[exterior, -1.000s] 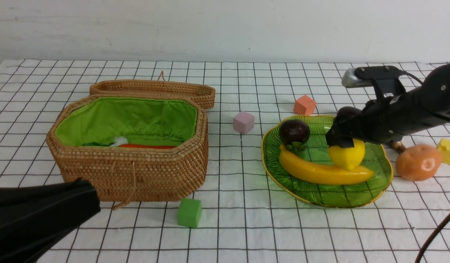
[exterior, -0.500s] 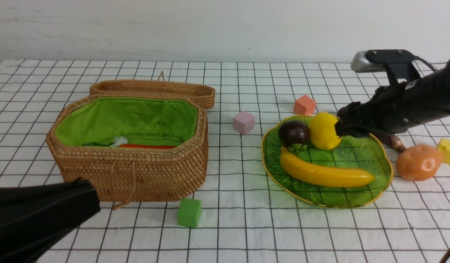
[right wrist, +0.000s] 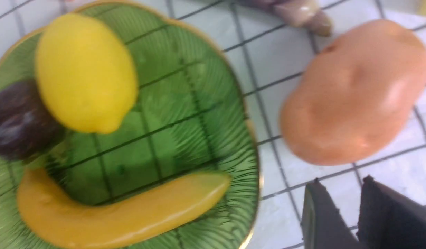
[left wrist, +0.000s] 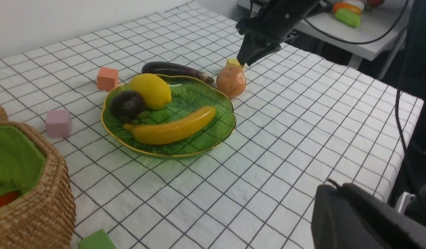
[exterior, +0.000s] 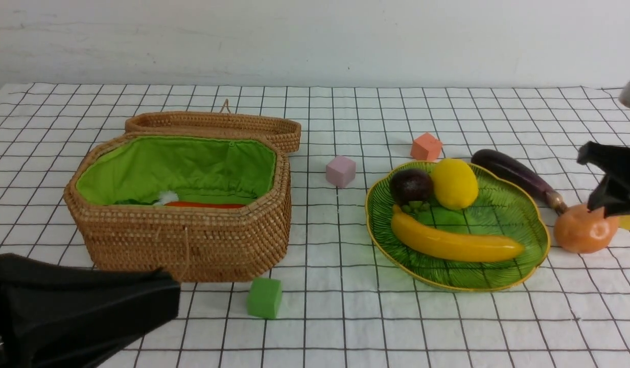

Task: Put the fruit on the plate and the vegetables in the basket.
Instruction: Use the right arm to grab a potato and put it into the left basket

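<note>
The banana (exterior: 455,243), lemon (exterior: 454,183) and mangosteen (exterior: 411,186) sit on the plate (exterior: 504,217), and the carrot (exterior: 205,204) lies in the basket (exterior: 192,240), so the fruit part looks done. Next is the potato (exterior: 584,228), on the cloth just beside the plate's right edge. The right gripper (right wrist: 351,197) hangs over it, fingers a little apart, holding nothing. It should open wider and go down. The eggplant (exterior: 516,174) lies slanted behind the plate, its stem end pointing at the potato. The left gripper (exterior: 161,301) is pressed shut.

The plate (left wrist: 195,100) holds 3 fruits: banana (left wrist: 171,129), lemon (left wrist: 150,90) and mangosteen (left wrist: 127,105). Just outside its rim lie the eggplant (left wrist: 171,69) and potato (left wrist: 231,81); the right gripper (left wrist: 242,62) hangs just above the potato.
</note>
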{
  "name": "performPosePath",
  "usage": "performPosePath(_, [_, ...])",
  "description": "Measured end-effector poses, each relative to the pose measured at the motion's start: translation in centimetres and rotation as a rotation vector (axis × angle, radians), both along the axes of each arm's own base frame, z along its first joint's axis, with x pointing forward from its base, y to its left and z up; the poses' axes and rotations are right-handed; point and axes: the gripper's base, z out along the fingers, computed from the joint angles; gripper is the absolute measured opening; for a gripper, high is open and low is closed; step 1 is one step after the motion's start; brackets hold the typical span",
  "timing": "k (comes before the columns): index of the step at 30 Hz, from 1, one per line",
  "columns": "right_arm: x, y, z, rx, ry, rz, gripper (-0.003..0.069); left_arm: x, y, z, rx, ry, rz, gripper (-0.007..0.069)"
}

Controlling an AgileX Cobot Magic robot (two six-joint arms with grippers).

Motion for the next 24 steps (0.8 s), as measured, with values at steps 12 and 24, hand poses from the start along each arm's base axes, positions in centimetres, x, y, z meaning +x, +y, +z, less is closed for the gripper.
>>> performPosePath(12, [4.5,-4.2,-5.1,0.096,0.054,-0.153,0.0676,0.6,-0.6,-0.6,0.085,-0.029,-0.027,-0.0013])
performPosePath(24, [7.2,-4.5,-9.0,0.176,0.137,-0.162,0.0580,0.5,-0.8,-0.5,0.056,0.000,-0.036,-0.0013])
